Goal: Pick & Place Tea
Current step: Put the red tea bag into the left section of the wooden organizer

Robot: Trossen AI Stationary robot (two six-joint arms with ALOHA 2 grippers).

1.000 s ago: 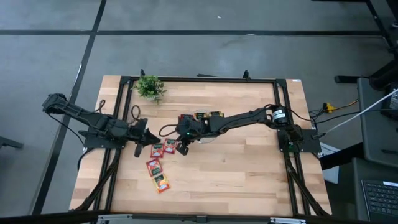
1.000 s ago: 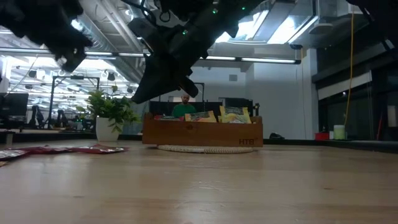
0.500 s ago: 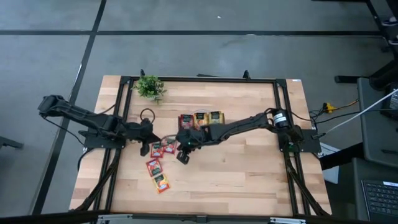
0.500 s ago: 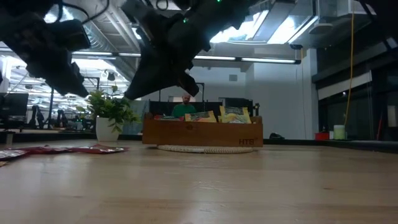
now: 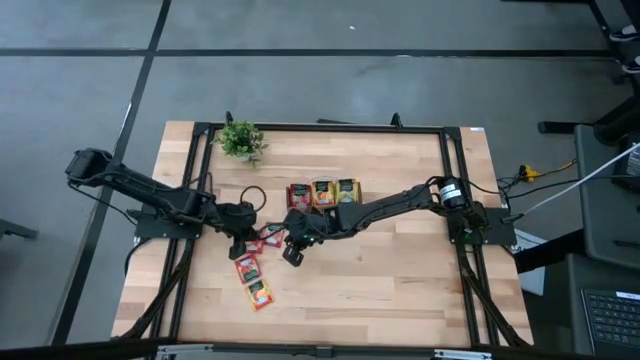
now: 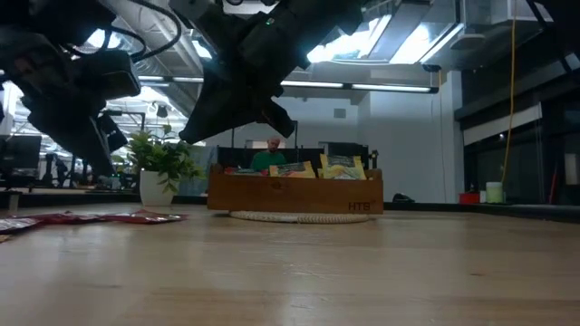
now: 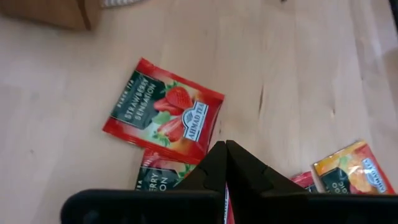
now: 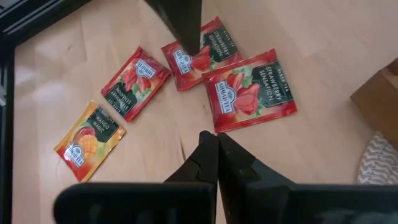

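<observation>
Several loose tea sachets lie flat on the wooden table. In the right wrist view I see a large red strawberry one point(image 8: 249, 90), two more red ones point(image 8: 199, 53) point(image 8: 134, 81) and an orange mango one point(image 8: 90, 137). My left gripper point(image 5: 240, 243) point(image 7: 225, 146) hangs shut in the air above the red sachets point(image 7: 165, 112). Its dark fingers point(image 8: 180, 25) show over one of them. My right gripper point(image 5: 290, 255) point(image 8: 216, 140) is shut too, raised just right of the same cluster. In the low view both grippers point(image 6: 95, 149) point(image 6: 195, 134) are clear of the tabletop.
The brown wooden tray point(image 5: 322, 193) point(image 6: 294, 195) holds more sachets and stands on a woven mat point(image 6: 299, 215) just beyond the grippers. A potted plant point(image 5: 240, 140) point(image 6: 163, 163) sits near the far left corner. Two more sachets point(image 5: 247, 268) point(image 5: 260, 293) lie toward the near edge.
My left gripper has come down over the red sachets. My right gripper has drawn back from the tray toward the near edge, which leaves the tray uncovered in the high view. The sachets have stayed in place.
</observation>
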